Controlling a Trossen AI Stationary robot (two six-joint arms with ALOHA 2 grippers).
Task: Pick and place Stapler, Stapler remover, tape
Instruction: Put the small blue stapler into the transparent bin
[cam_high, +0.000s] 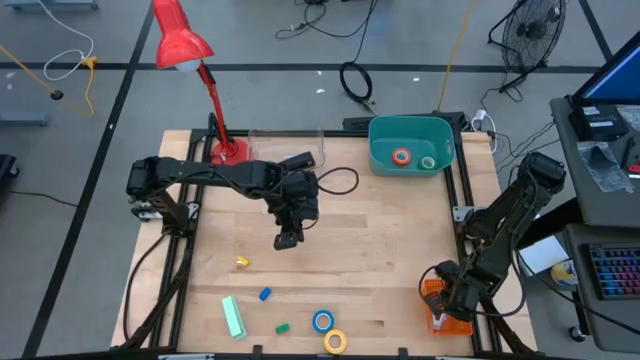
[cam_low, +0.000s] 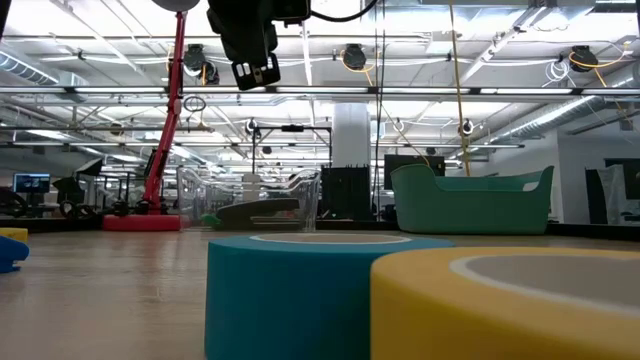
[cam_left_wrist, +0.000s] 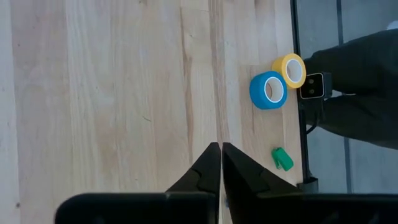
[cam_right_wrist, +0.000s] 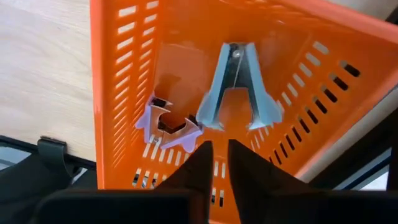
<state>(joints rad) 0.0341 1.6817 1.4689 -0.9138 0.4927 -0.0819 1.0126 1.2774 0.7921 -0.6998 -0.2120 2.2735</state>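
Note:
The blue tape (cam_high: 322, 321) and yellow tape (cam_high: 335, 341) lie flat side by side near the table's near edge; they fill the low view's foreground as blue tape (cam_low: 310, 290) and yellow tape (cam_low: 500, 305). The orange tape (cam_high: 401, 156) and green tape (cam_high: 428, 162) lie in the teal bin (cam_high: 385, 165). A mint stapler (cam_high: 233, 316) lies near the left front. My left gripper (cam_high: 288, 238) hangs shut above the table's middle, touching nothing; its wrist view shows the gripper (cam_left_wrist: 221, 152) and the blue tape (cam_left_wrist: 268, 90). My right gripper (cam_right_wrist: 219, 149) hovers narrowly open over an orange basket (cam_right_wrist: 124, 74) holding two staple removers, one blue-grey (cam_right_wrist: 239, 87), one lilac (cam_right_wrist: 165, 124).
Small yellow (cam_high: 241, 262), blue (cam_high: 264, 294) and green (cam_high: 283, 327) pieces lie on the wood between the left gripper and the near edge. A red desk lamp (cam_high: 182, 45) and a clear tray (cam_high: 285, 145) stand at the far left. The orange basket (cam_high: 445, 318) sits at the near right corner.

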